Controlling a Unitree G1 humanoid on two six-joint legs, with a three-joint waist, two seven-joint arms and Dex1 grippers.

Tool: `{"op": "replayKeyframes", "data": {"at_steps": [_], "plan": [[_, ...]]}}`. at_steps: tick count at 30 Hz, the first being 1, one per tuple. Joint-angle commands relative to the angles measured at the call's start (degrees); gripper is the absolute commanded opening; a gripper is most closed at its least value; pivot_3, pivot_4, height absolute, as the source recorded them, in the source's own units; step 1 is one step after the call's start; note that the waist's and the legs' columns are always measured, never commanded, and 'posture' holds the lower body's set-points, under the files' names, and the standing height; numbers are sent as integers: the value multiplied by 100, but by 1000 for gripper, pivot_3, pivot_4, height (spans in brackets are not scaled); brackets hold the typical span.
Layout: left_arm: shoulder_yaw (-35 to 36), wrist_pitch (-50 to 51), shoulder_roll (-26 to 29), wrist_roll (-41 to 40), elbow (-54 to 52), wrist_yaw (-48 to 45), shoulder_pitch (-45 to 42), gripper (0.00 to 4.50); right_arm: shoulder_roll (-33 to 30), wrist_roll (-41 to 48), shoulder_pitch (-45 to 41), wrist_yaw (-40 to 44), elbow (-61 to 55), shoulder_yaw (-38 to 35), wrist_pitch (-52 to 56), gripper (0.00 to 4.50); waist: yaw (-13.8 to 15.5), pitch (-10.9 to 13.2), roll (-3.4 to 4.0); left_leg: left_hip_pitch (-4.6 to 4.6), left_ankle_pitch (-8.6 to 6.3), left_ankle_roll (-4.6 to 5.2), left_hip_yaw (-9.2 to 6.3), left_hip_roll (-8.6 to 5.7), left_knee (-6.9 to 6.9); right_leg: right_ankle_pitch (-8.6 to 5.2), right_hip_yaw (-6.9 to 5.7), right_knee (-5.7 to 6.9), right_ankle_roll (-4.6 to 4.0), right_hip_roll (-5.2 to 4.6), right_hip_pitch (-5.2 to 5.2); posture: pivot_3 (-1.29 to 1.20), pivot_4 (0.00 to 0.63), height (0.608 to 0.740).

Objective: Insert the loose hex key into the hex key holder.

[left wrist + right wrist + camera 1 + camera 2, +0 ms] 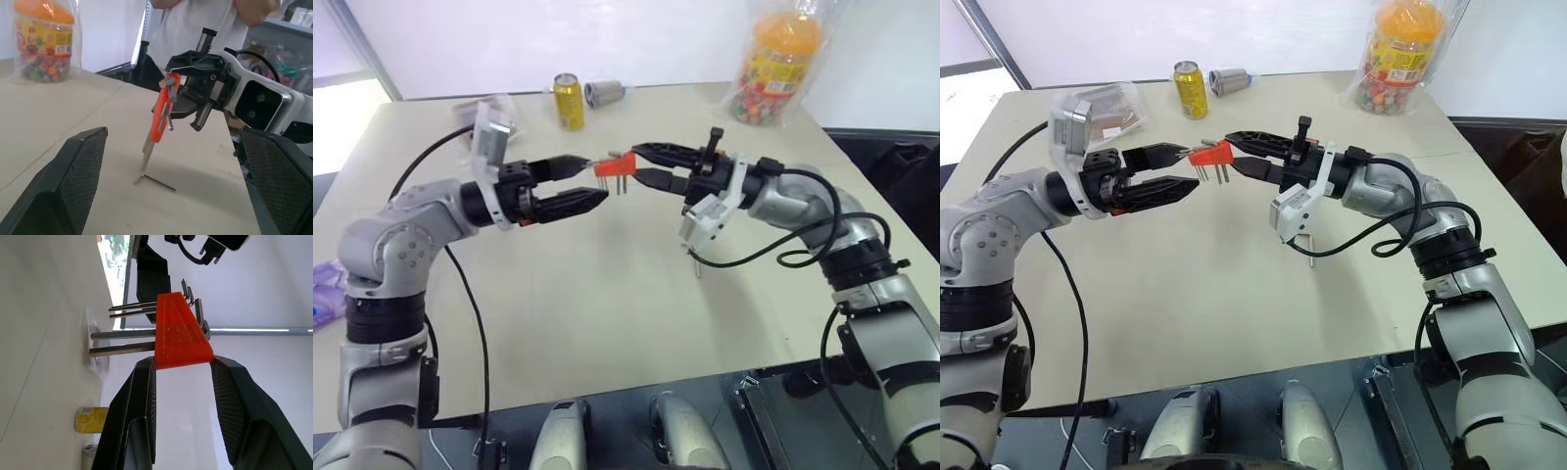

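My right gripper (636,164) is shut on the hex key holder (615,166), an orange-red block with thin grey keys sticking out of it, and holds it up above the table's middle. In the right wrist view the block (180,333) is pinched between both pads. My left gripper (595,179) faces it from the left, open and holding nothing, its tips just short of the block. The loose hex key (159,183), a thin L-shaped rod, lies on the table (607,313) below the right wrist; it also shows in the head view (1310,255).
A yellow can (569,101) and a tipped metal cup (602,93) stand at the table's back. A candy jar in a plastic bag (779,61) is at the back right, a clear packet (1111,108) at the back left. A person (195,24) stands beyond the table.
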Motion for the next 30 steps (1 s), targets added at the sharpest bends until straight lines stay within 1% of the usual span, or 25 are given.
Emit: {"op": "replayKeyframes", "data": {"at_steps": [1,11,21,23,24,26,28,30], "plan": [[-73,-193,-9,72,-76,-48,-161,4500,9,383,0,190,-305,-124,38,1056,-1,0,0,0,0,0,0,0,0,0,0,0,0,0,0,0,150,740],[-170,-376,-132,149,-19,-61,-231,4500,33,1005,190,852,-635,-119,290,1056,2,0,0,0,0,0,0,0,5,0,0,9,0,0,-1,0,150,740],[-229,-415,-231,184,13,-76,-240,4500,79,1185,252,1163,-758,-189,464,1056,-1,0,0,1,0,0,-1,0,8,0,0,15,0,0,-2,0,150,740],[-238,-415,-248,193,14,-75,-233,3955,87,1209,251,1198,-779,-202,491,1056,0,0,0,1,0,0,-1,0,8,0,0,16,0,0,-2,0,150,740],[-251,-422,-262,208,20,-75,-229,3546,90,1222,251,1218,-796,-207,510,1056,0,0,0,1,0,0,-1,0,8,0,0,16,0,1,-2,0,150,740],[-275,-434,-285,233,31,-75,-225,2602,97,1243,256,1253,-824,-217,539,1056,2,0,0,1,0,0,-1,0,9,0,0,16,0,0,-3,0,150,740],[-304,-453,-313,263,45,-66,-222,1488,103,1276,261,1293,-855,-221,577,1056,2,0,0,1,0,0,0,-1,9,0,0,16,0,0,-2,0,150,740],[-334,-471,-332,282,55,-58,-218,525,111,1300,267,1326,-889,-225,616,1056,3,0,0,1,0,0,-1,0,9,0,0,17,0,1,-3,0,150,740]]}}
